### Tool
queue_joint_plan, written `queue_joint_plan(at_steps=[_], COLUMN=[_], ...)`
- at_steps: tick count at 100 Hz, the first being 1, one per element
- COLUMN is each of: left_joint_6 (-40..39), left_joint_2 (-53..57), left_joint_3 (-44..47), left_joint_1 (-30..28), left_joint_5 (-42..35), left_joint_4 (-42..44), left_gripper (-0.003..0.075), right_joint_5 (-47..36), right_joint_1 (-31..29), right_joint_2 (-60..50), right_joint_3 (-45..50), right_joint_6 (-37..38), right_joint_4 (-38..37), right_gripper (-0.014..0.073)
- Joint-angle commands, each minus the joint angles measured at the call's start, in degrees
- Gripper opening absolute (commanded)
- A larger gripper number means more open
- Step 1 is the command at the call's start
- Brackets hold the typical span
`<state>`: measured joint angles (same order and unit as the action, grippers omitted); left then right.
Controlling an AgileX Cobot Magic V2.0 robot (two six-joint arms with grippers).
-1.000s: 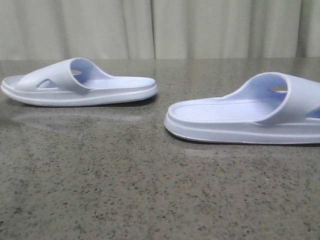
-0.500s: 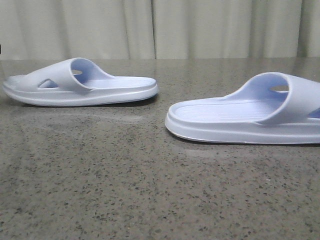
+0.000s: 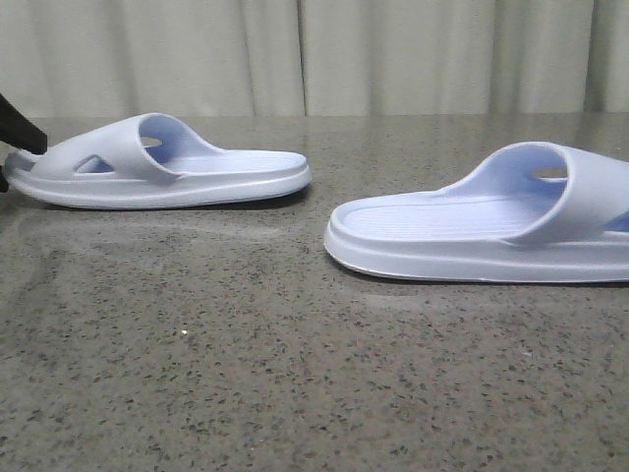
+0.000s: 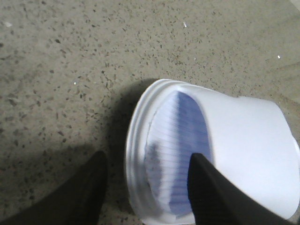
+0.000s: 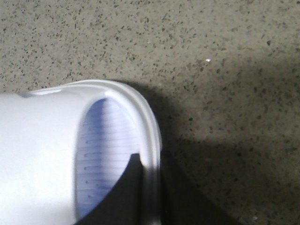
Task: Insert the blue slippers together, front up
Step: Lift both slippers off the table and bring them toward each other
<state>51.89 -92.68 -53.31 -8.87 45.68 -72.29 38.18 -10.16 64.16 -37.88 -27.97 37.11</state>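
Altogether two blue slippers [image 3: 157,162] [image 3: 486,226] lie apart, each toe rim straddled by a wide tool [image 4: 145,187] [image 5: 150,187].

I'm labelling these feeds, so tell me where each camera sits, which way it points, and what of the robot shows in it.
Front view: low over the speckled table, facing forward to the curtain; shows the left slipper and the right slipper, plus a dark tip of the left claw at its left edge.
Left wrist view: on the left arm, looking down at the left slipper's toe end; both claw fingers straddle the rim.
Right wrist view: on the right arm, looking down at the right slipper's toe end; right claw fingers straddle the rim.
Shared: each wrist view's slipper also appears in the front view.
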Motion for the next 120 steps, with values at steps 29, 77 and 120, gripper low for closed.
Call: queue_joint_plan(at_steps=[29, 77, 120], left_joint_6=[3.23, 6.34, 3.80], left_joint_2=[-0.82, 3.42, 12.32], left_joint_3=[-2.67, -2.67, -2.67], left_joint_1=[-0.14, -0.14, -0.19], left_joint_5=[3.23, 4.64, 6.67], left_joint_4=[-7.73, -8.27, -8.52], left_gripper=[0.0168, 0.0015, 0.0015], right_joint_5=[-2.66, -6.02, -4.13], right_joint_1=[-0.03, -0.03, -0.03], right_joint_2=[-0.42, -2.45, -6.19], right_joint_3=[-1.80, -4.42, -12.55], right_joint_6=[-1.56, -1.56, -6.16], right_joint_4=[0.52, 3.39, 17.95], right_gripper=[-0.0102, -0.0102, -0.0102])
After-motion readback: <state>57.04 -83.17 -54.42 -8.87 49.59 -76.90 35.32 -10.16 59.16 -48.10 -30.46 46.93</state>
